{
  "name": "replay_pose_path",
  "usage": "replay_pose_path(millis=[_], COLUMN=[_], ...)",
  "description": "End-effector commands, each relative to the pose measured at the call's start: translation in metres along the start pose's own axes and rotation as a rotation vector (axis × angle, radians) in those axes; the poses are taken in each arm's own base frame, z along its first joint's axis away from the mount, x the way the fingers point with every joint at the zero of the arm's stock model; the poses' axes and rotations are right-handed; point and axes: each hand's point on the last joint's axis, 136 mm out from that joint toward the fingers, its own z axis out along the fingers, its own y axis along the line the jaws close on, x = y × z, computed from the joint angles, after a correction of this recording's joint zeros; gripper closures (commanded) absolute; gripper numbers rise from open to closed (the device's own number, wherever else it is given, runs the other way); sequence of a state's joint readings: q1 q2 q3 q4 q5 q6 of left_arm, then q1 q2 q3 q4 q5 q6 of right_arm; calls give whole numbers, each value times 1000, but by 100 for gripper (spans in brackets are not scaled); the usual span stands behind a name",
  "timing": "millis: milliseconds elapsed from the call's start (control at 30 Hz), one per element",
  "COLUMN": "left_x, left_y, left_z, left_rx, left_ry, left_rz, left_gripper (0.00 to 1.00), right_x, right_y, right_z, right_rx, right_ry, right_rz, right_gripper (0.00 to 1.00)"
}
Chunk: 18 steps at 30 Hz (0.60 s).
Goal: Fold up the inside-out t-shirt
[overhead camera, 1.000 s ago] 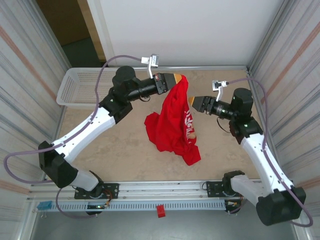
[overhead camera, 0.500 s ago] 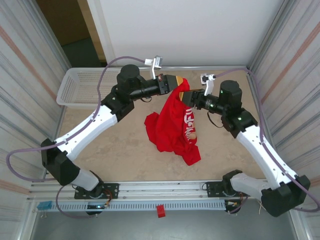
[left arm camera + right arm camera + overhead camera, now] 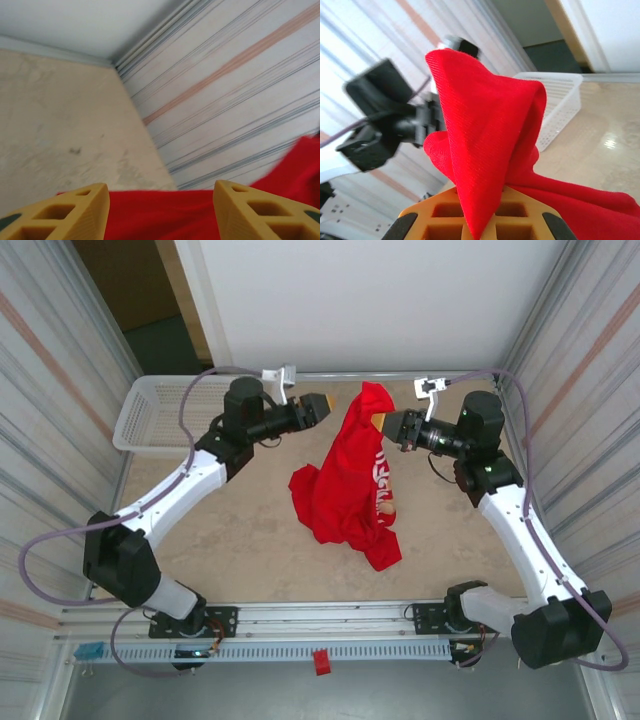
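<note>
The bright red inside-out t-shirt (image 3: 345,490) hangs from a raised peak near the back of the table, and its lower part lies crumpled on the tabletop, white lettering facing right. My right gripper (image 3: 384,421) is shut on that peak from the right. In the right wrist view the cloth (image 3: 485,125) rises pinched out of the shut gripper (image 3: 492,220). My left gripper (image 3: 328,403) stands open just left of the peak, holding nothing. Red fabric (image 3: 165,215) shows low between its spread fingers (image 3: 85,210) in the left wrist view.
A white mesh basket (image 3: 150,415) sits at the back left, beside the left arm, and appears again in the right wrist view (image 3: 560,100). Ribbed walls close both sides, and a white wall stands at the back. Bare tabletop (image 3: 230,540) lies in front of the shirt.
The right gripper moved in and shut on the shirt's raised top. The left gripper opened, let go of the cloth and drew back to the left.
</note>
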State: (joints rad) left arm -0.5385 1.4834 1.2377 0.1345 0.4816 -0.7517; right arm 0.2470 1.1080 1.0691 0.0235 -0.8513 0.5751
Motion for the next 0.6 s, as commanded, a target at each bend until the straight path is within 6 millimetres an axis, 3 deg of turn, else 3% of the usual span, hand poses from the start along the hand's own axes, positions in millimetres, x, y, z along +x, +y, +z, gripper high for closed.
replay_pose_path(millis=[0,133,367,567], left_x=[4,16,18,15], left_y=[-27,-35,-58,-55], left_z=[-17,-21,-25,-16], left_rx=[61,98,191,160], left_ry=[-47,-58,-110,-123], left_rz=[168,234,296,299], left_gripper=[42,40,36,36], right_x=[1,3,5,5], right_y=[22,20,13,13], right_z=[-6,-4,-1,1], right_rx=[-96,-108,-93,-107], right_ry=[11,18,19,16], right_rz=[-29,-15,5,18], right_gripper=[100,100,100,100])
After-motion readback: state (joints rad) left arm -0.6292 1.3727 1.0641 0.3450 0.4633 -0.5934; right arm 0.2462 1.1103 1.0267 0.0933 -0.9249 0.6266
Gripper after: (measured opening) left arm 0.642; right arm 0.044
